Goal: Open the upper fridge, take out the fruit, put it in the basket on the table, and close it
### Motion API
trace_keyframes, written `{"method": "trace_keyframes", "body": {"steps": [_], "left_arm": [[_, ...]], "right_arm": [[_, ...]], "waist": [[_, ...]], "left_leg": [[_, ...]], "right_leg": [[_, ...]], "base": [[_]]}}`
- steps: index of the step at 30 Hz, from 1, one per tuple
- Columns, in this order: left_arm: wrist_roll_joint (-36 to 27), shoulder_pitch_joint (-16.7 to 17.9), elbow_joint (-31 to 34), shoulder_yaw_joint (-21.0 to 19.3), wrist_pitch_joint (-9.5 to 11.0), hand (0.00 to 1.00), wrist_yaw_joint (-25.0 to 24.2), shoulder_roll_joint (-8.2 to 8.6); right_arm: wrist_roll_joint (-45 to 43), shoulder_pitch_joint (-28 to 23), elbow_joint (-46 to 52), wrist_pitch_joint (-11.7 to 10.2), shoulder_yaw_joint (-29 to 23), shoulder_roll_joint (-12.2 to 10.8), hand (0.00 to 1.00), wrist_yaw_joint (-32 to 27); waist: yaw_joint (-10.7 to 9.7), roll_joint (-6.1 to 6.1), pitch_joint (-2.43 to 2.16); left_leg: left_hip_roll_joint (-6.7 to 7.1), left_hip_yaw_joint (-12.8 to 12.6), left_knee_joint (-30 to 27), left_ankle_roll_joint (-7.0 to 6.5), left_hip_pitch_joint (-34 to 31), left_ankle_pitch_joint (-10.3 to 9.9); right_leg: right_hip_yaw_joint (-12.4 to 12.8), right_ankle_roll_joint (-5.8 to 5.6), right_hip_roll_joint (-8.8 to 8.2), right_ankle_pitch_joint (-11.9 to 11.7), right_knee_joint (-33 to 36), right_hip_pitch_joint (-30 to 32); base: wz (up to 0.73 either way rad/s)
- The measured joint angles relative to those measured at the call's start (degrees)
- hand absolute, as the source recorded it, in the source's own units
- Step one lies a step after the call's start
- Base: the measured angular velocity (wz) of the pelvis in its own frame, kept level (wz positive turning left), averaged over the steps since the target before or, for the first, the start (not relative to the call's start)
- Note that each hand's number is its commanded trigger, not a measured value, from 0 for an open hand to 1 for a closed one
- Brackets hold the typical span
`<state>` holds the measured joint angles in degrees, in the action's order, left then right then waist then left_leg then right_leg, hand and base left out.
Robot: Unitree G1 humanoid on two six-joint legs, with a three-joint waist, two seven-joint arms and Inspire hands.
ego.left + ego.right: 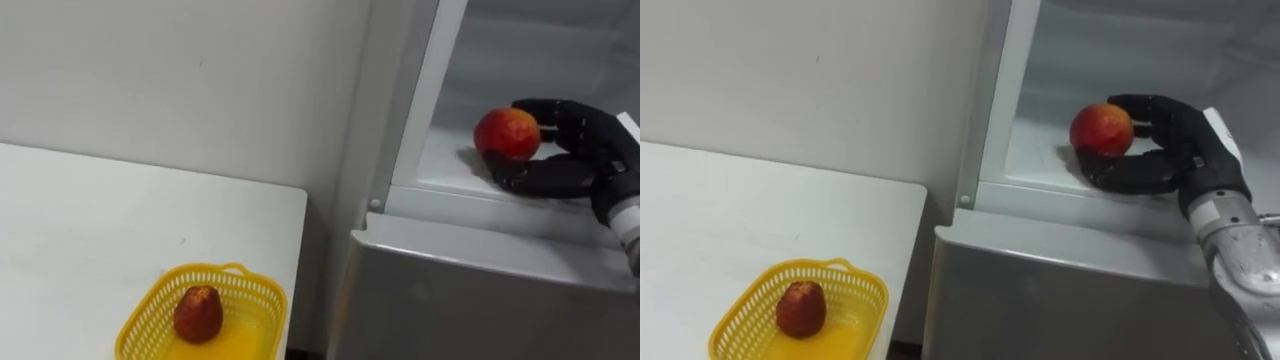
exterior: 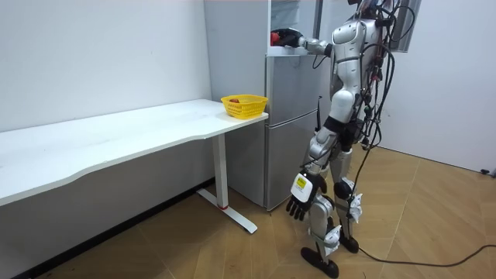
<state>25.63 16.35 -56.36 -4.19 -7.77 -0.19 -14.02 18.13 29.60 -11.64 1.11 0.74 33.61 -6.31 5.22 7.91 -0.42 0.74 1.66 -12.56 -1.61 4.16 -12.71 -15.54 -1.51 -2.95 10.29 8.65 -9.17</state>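
A round red-orange fruit rests low over the white shelf of the open upper fridge compartment. My right hand reaches in from the right, with its fingers curled over the fruit's far side and the thumb lying under it. In the room view I stand facing the fridge with this arm stretched up into it. My left hand hangs by my thigh, fingers relaxed and holding nothing.
A yellow basket sits on the white table's corner beside the fridge, with a dark red fruit in it. The grey lower fridge door is closed below the shelf. A white wall stands behind.
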Motion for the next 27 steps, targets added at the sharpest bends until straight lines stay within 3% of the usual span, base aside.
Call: {"method": "trace_keyframes", "body": {"steps": [6,12,21,27], "left_arm": [[0.0,0.1,-0.4,-0.1,1.3,0.0,2.4,0.16],[-0.2,0.1,-1.6,-0.1,1.8,0.0,3.7,1.01],[-0.2,1.0,-3.2,-0.1,3.1,0.0,3.5,2.42],[-0.3,0.3,-4.9,0.0,3.1,0.0,3.5,3.44]], "right_arm": [[-0.5,-3.6,8.9,-0.3,0.0,-0.8,1.0,-2.7],[-2.1,-7.0,19.4,-0.4,-0.1,-4.6,1.0,-5.2],[-5.3,-10.2,34.0,-3.8,-1.2,-6.6,1.0,-7.5],[-7.3,-11.0,37.4,-4.8,-2.1,-6.7,1.0,-7.4]], "waist": [[0.5,-0.79,0.55],[-0.5,-1.22,0.74],[-2.0,-3.25,-0.25],[-3.0,-3.29,-0.13]], "left_leg": [[-0.04,-0.5,1.0,-0.01,1.5,0.0],[-0.03,-0.8,0.9,-0.01,1.0,0.0],[-0.02,-1.4,0.8,-0.01,0.4,0.0],[-0.07,-1.5,1.0,-0.02,0.3,0.0]], "right_leg": [[1.3,-0.01,0.01,0.0,0.0,-0.8],[1.3,-0.01,0.02,0.0,-0.1,-0.6],[1.4,0.0,0.04,0.0,0.0,0.0],[1.4,0.0,0.02,0.0,0.1,0.1]], "base": [[-0.04],[-0.02],[-0.02],[0.0]]}}
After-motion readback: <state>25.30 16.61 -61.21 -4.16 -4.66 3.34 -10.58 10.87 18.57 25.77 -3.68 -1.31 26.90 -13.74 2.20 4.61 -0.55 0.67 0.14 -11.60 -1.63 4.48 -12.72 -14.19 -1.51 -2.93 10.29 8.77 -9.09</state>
